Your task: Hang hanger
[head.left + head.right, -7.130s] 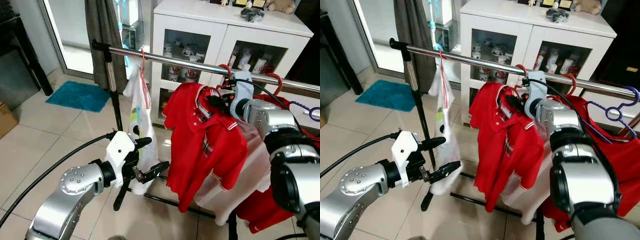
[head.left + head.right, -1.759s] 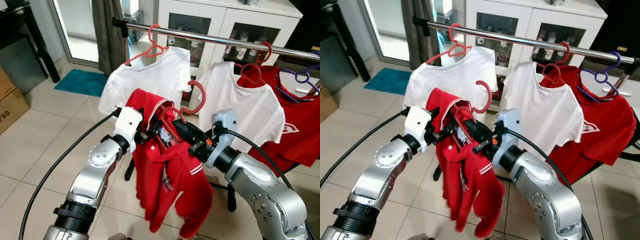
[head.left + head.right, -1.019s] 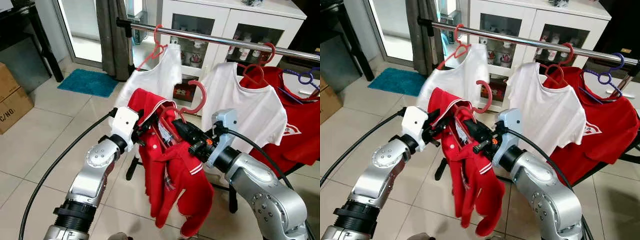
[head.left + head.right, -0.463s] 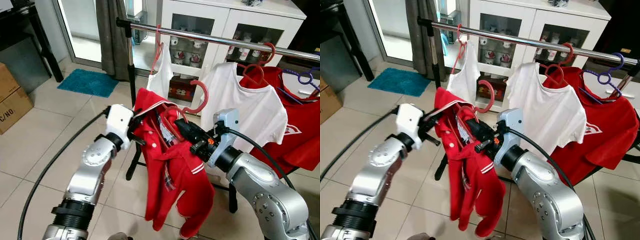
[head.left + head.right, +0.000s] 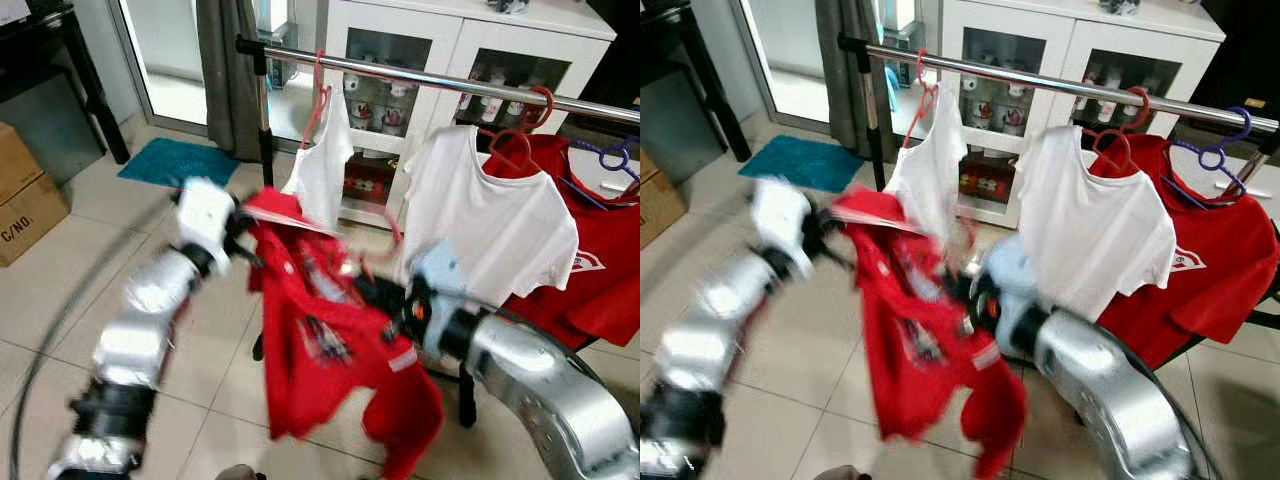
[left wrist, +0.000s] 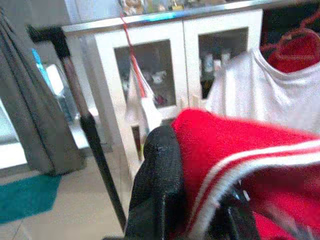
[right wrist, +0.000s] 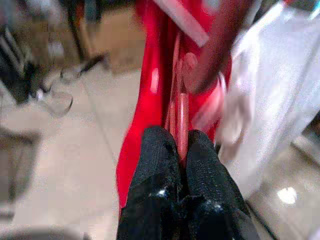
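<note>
- Your right gripper point(image 7: 179, 150) has its two black fingers pressed together on the thin red hanger point(image 7: 180, 107) that carries the red polo shirt point(image 5: 335, 345).
- Your left gripper point(image 6: 192, 200) has a fold of that shirt's collar lying between its fingers point(image 6: 160, 175); you can't tell how firmly they close on it.
- The red polo shirt is held out between the two arms, in front of and below the chrome rail point(image 5: 420, 76), not hanging from it.
- Count on the rail: two white T-shirts point(image 5: 325, 165) point(image 5: 490, 215), and one more red shirt point(image 5: 590, 245) at the far right on a purple hanger point(image 5: 612, 158).
- Both head views are smeared across the arms, so finger detail comes from the wrist views.
- The right wrist view shows the grip on the hanger; the left wrist view shows the white cabinet point(image 6: 185, 55) behind the rail.
</note>
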### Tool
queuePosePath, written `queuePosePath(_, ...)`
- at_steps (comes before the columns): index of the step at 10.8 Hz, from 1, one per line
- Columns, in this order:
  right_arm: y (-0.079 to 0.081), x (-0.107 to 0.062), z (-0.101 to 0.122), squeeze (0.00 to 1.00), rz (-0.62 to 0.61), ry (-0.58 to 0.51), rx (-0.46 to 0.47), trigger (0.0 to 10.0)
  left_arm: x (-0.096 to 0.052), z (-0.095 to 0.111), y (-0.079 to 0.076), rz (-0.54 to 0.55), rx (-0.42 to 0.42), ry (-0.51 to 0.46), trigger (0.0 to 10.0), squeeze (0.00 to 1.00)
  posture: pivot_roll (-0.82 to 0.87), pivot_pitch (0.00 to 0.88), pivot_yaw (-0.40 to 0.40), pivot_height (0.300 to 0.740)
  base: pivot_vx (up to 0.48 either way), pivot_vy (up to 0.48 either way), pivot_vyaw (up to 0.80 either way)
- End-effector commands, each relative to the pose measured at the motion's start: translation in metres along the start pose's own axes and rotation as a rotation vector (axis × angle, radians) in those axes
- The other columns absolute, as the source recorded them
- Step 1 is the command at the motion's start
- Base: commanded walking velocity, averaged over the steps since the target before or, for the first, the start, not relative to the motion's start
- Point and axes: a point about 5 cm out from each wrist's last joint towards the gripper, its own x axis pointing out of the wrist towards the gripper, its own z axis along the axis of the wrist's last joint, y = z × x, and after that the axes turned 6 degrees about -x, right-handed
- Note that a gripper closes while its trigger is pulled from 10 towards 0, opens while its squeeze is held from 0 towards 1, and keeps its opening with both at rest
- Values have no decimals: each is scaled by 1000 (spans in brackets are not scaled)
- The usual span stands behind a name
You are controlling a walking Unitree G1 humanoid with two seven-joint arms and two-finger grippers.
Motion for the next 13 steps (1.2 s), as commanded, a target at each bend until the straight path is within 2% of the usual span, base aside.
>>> queuePosePath(1,1,-2,0,0,25,6,-21,0,1,14,5,8,1,-45,0,0,-66,0,-22,740,0,0,0)
queuePosePath(2,10,-12,-4,0,137,9,-31,0,1,22,28,121,-60,-75,0,0,-66,0,-21,740,0,0,0)
queuePosePath(3,13,-16,-4,0,181,1,-26,0,1,22,38,177,-89,-79,0,0,-68,0,-18,740,0,0,0)
queuePosePath(4,20,-23,-3,0,254,-26,-7,0,-2,14,56,296,-167,-64,0,0,-70,0,-14,740,0,0,0)
queuePosePath(5,23,-27,-2,0,291,-40,1,0,-5,5,66,365,-233,-56,0,0,-72,0,-11,740,0,0,0)
queuePosePath(6,25,-29,0,0,308,-76,29,0,-9,-10,72,432,-353,-41,0,0,-75,0,-6,740,0,0,0)
queuePosePath(7,22,-29,3,0,282,-131,72,0,-10,-23,68,425,-424,-20,0,0,-75,0,-4,740,0,0,0)
queuePosePath(8,20,-29,8,0,253,-208,124,0,-10,-36,54,385,-488,16,0,0,-78,0,2,740,0,0,0)
queuePosePath(9,13,-24,15,0,167,-266,157,0,-6,-39,30,240,-483,56,0,0,-77,0,3,740,0,0,0)
queuePosePath(10,2,-14,23,0,22,-321,201,0,-4,-39,-4,4,-388,122,0,0,-77,0,2,740,0,0,0)
queuePosePath(11,-6,-8,25,0,-72,-345,226,0,-5,-39,-19,-90,-349,151,0,0,-75,0,3,740,0,0,0)
queuePosePath(12,-29,0,23,0,-339,-369,294,0,-10,-38,-46,-270,-275,198,0,0,-69,0,-3,740,0,0,0)
queuePosePath(13,-46,1,18,0,-519,-366,346,0,-14,-34,-60,-356,-261,205,0,0,-67,0,-2,740,0,0,0)
